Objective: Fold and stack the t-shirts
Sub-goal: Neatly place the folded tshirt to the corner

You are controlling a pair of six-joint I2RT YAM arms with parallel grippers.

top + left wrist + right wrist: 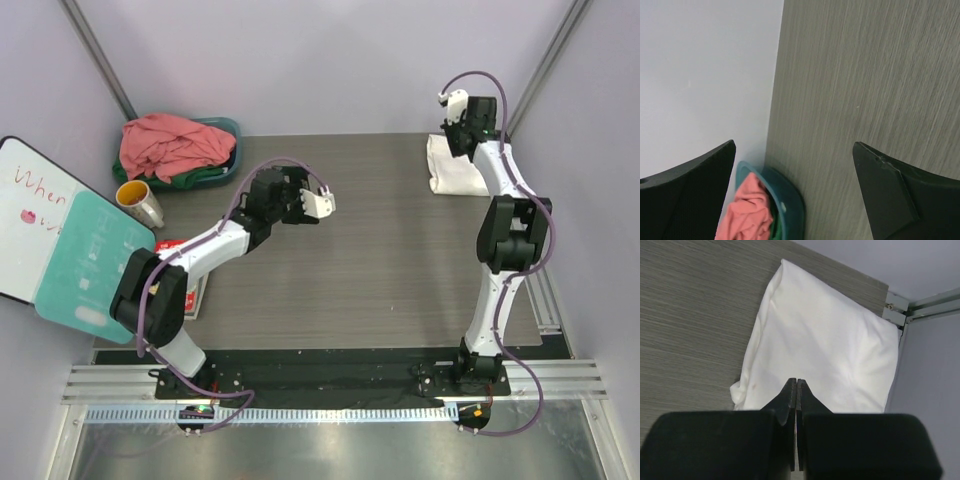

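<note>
Closest up, clenched, empty right end effector (796, 381) over near edge of folded white t-shirt (825, 345), flat at far right corner of table (685, 315); long axis hard to judge, one side covered by arm. Left end effector (794, 144) spread wide, holding nothing, above bare mid-table. Beyond, teal basin (232, 130) at far left corner: salmon-pink t-shirt (170, 145) heaped shapeless, dark green t-shirt (205, 178) mostly buried. Cup (140, 205) just beside basin.

One white t-shirt (455, 165), one pink t-shirt (170, 143), one green t-shirt (205, 179). One basin (233, 129), one cup (142, 205), one whiteboard (30, 218).
</note>
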